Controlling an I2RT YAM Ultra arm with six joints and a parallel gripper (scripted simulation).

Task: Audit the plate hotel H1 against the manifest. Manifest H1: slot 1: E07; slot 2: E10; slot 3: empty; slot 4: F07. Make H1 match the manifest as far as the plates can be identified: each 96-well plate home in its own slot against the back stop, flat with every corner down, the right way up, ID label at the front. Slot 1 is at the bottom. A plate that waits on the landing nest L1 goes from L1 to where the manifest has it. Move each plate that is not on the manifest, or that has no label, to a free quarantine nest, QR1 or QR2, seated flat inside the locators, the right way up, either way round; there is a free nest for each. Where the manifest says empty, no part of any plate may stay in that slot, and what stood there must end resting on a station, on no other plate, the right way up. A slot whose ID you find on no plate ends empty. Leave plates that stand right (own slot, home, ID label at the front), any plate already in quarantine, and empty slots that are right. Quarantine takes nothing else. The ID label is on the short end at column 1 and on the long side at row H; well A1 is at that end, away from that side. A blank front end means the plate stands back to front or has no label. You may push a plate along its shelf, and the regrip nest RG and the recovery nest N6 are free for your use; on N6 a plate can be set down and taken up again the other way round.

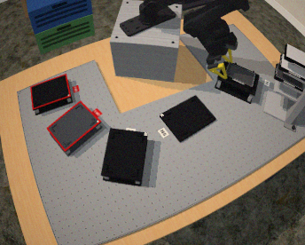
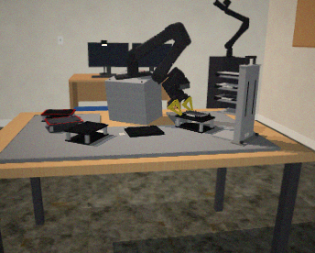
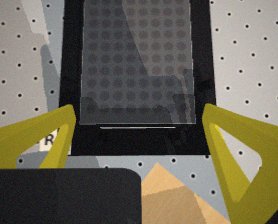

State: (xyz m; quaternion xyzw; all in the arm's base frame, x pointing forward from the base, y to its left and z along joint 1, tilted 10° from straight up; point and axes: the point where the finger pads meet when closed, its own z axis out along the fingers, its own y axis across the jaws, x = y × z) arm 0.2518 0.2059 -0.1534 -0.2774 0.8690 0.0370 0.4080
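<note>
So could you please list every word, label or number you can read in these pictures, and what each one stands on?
"R": first letter on a white tag beside the nest under the open end effector; the rest is hidden.
White tag by the flat black nest: too blurred to read.
Red tags by the red-framed nests: too small.

A blue slotted crate sits stacked on a green slotted crate on the mottled carpet floor. Two dark monitors stand on a wooden side desk by the pale wall.
</note>
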